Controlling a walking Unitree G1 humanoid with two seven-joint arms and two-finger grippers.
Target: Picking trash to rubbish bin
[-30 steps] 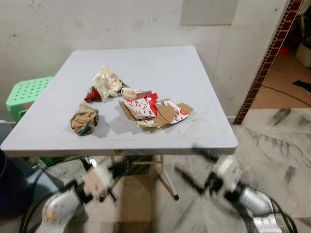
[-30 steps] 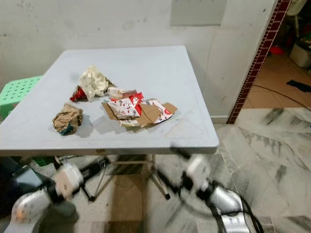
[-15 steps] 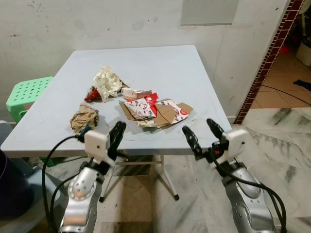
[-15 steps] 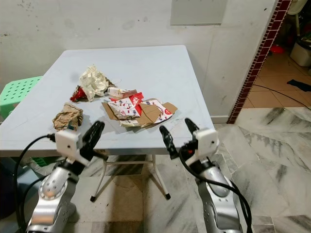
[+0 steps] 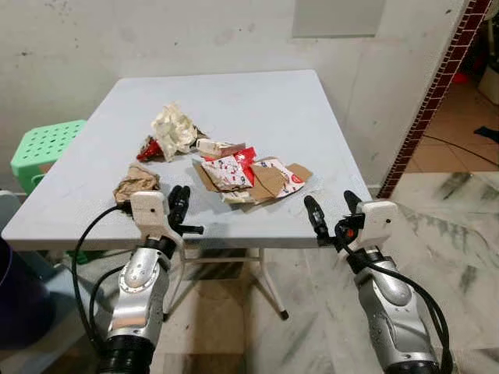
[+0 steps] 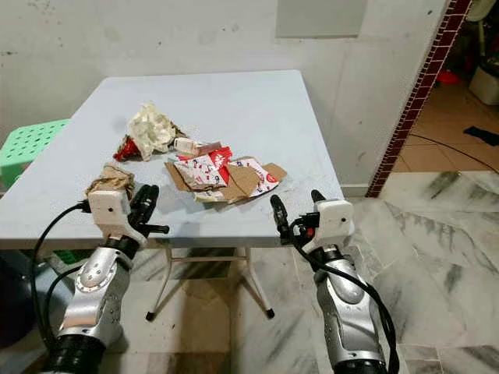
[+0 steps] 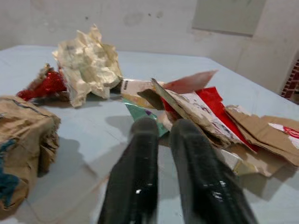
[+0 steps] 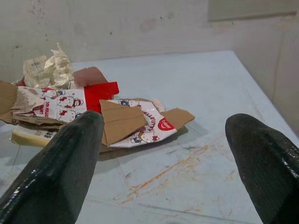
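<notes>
Trash lies on a grey folding table (image 5: 265, 101): a crumpled brown paper bag (image 5: 136, 181), a ball of white paper (image 5: 173, 128) over a red wrapper (image 5: 148, 148), a small box (image 5: 217, 146) and a flattened red-and-white printed carton on brown card (image 5: 253, 175). My left gripper (image 5: 180, 199) is shut with nothing in it, at the table's front edge just right of the brown bag (image 7: 23, 149). It points toward the carton (image 7: 201, 112). My right gripper (image 5: 332, 210) is open at the front right edge, in front of the carton (image 8: 140, 123).
A green plastic stool (image 5: 47, 144) stands left of the table against the wall. A dark container (image 5: 12, 300) shows partly at the lower left. Marble floor runs to the right, toward a doorway with a red-tiled wall edge (image 5: 437, 93).
Both arms came forward to the table's front edge. The left gripper now sits beside the brown bag. The right gripper stays open and moved slightly right.
</notes>
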